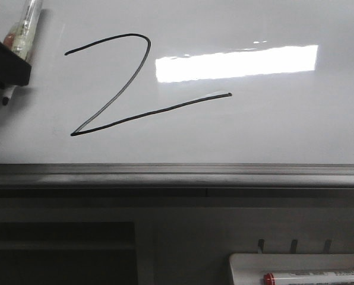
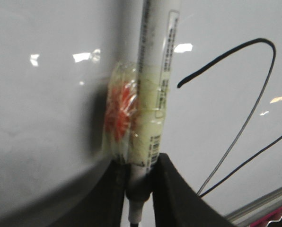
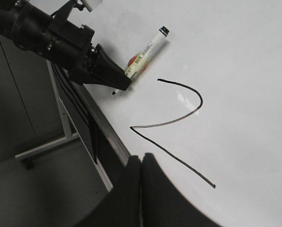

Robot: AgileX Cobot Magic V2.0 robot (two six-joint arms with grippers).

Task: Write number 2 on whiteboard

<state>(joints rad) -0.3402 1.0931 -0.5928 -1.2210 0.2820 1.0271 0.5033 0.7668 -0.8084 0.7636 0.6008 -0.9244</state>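
Observation:
The whiteboard bears a black hand-drawn number 2, also in the left wrist view and the right wrist view. My left gripper is at the board's upper left, shut on a white marker wrapped in yellowish and red tape. The marker's dark tip points at the board left of the 2, away from its strokes. The right wrist view shows the left gripper and marker too. My right gripper is shut and empty near the board's grey edge.
A grey metal bottom edge runs along the board. Below it at the right, a small white tray holds a red-capped marker. A bright rectangular light reflection lies on the board. A wheeled stand leg is on the floor.

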